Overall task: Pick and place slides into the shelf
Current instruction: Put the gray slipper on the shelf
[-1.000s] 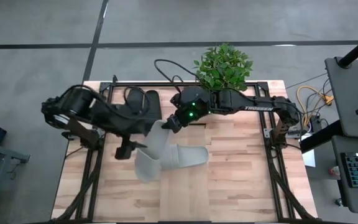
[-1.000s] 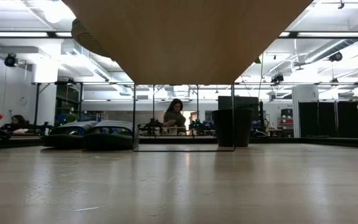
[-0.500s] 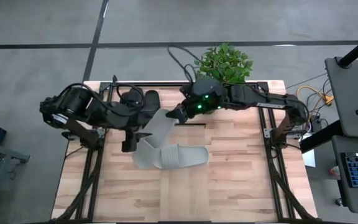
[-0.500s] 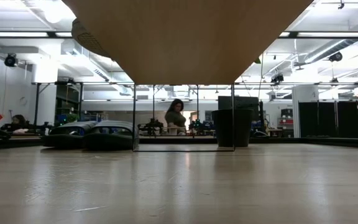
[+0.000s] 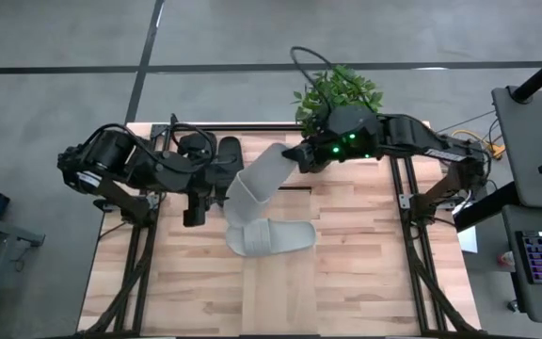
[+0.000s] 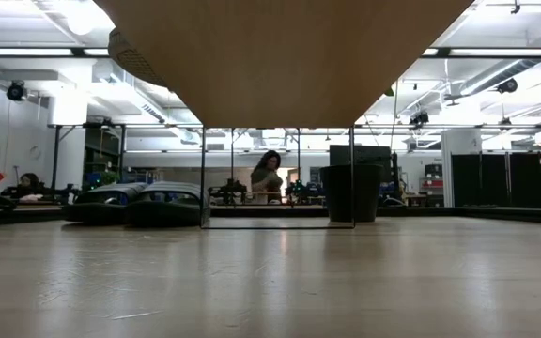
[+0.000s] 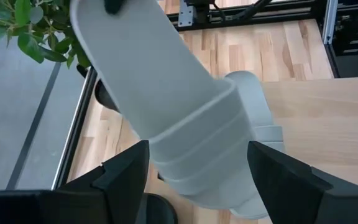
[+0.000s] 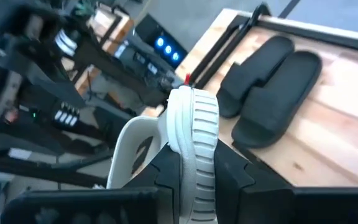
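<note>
The right gripper (image 5: 299, 153) pinched one end of a pale grey slide (image 5: 257, 179) between its fingers (image 8: 179, 171), holding it tilted above the surface (image 5: 356, 273). The other grey slide (image 5: 271, 237) lay flat below it, the black pair (image 8: 269, 87) sat at the surface's far edge, and the left gripper (image 5: 196, 212) hung alongside with fingers (image 7: 126, 171) spread.

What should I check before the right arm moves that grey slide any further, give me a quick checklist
1. Right gripper holds the lifted grey slide: ok, fingers shut on its edge.
2. Left gripper clear of that slide: ok, fingers open on either side of it, not closed.
3. Second grey slide out of the way: cannot tell, it lies flat on the shelf and the lifted slide's lower end overlaps it from above.
4. Black slides undisturbed: ok, lying side by side at the table's back left.
5. Shelf free to receive: ok, clear room beside the second grey slide.
</note>
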Robot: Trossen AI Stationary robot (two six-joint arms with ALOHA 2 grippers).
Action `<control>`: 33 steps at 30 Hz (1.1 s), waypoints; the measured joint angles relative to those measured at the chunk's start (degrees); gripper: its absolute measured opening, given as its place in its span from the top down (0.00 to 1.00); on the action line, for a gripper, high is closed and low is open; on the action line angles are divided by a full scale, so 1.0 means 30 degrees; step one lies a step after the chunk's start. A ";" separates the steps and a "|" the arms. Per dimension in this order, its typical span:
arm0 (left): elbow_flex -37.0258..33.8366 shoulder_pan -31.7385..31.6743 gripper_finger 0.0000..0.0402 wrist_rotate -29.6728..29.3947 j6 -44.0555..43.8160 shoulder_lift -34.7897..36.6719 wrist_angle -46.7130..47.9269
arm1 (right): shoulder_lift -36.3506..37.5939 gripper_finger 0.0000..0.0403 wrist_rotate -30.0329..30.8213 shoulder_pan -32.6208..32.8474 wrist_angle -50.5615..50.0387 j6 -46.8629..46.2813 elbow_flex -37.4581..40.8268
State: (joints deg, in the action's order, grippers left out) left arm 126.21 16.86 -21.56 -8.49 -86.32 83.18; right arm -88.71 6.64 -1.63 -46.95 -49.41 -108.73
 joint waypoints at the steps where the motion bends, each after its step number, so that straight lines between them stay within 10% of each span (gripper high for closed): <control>1: 0.0000 0.0000 0.36 0.0000 0.0000 -0.0019 -0.0002 | 0.0161 0.88 0.0306 0.0026 -0.0016 -0.0006 0.0000; 33: -0.0007 0.0000 0.36 -0.0138 0.0102 -0.0299 0.0020 | 0.1849 0.88 1.0178 0.5385 0.0735 -0.3082 0.1522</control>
State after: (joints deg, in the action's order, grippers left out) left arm 126.19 16.86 -21.98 -8.19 -87.22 83.24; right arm -83.17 37.18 14.53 -44.75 -58.65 -104.16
